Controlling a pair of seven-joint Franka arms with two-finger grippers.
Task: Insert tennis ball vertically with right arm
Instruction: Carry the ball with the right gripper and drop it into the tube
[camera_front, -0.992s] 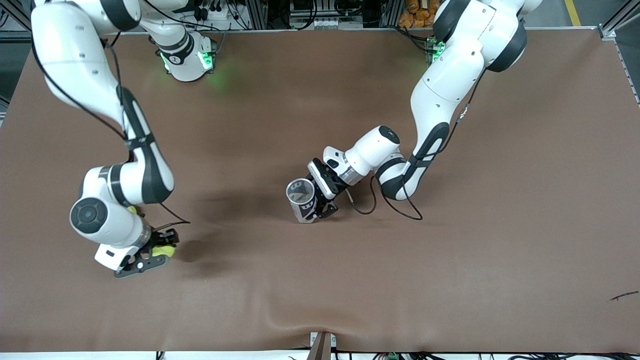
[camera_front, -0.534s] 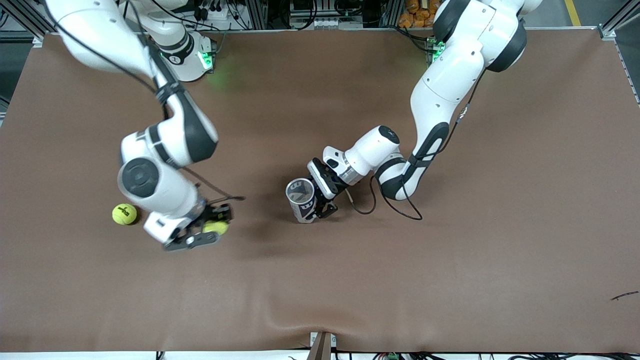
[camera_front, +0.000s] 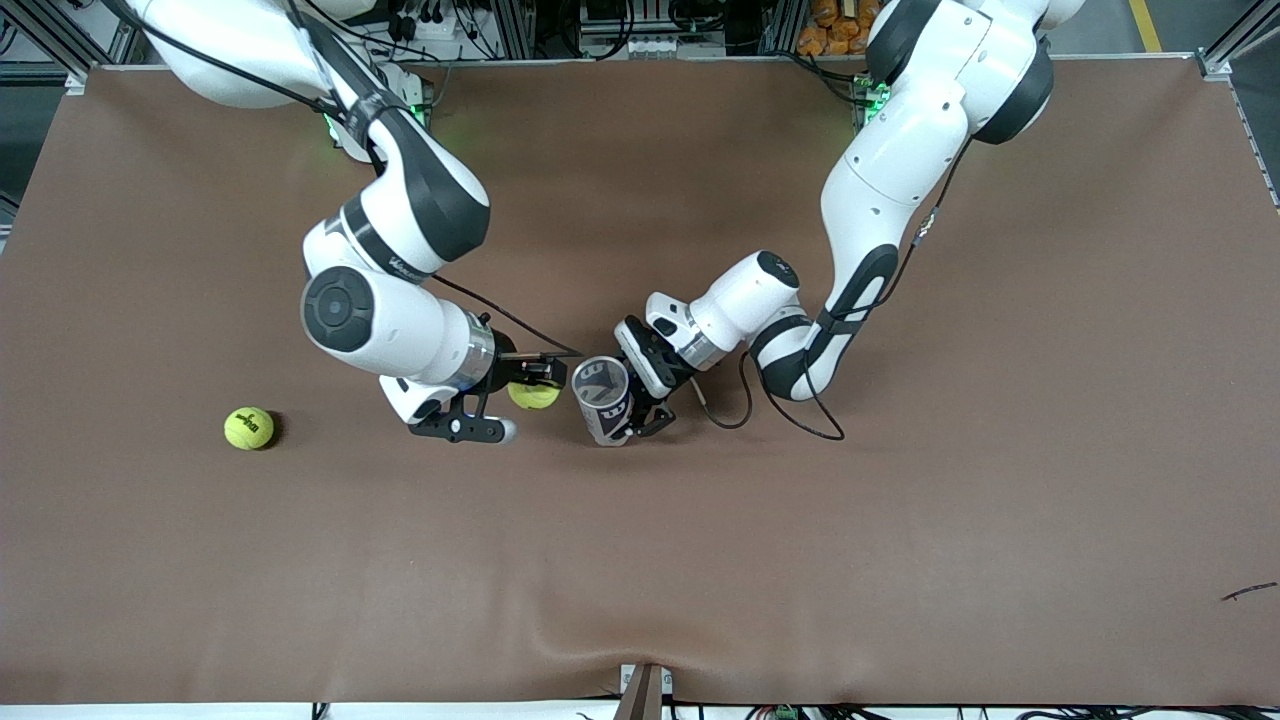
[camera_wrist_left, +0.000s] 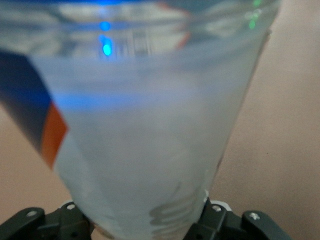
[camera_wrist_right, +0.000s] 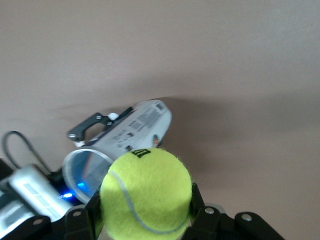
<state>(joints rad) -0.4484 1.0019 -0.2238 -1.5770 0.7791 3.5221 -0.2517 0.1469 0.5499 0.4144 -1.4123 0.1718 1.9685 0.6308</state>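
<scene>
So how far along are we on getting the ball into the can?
Done: right gripper is shut on a tennis ball; left gripper holds the can upright. In hand: ball is beside the can's mouth. Left: centre and lower it. A second ball lies on the table.

We see a yellow ball (camera_front: 534, 395) clamped in the right pincer (camera_front: 517, 398), just beside the can's (camera_front: 604, 398) open mouth; the upright clear can is clasped by the left pincer (camera_front: 640, 400).
</scene>
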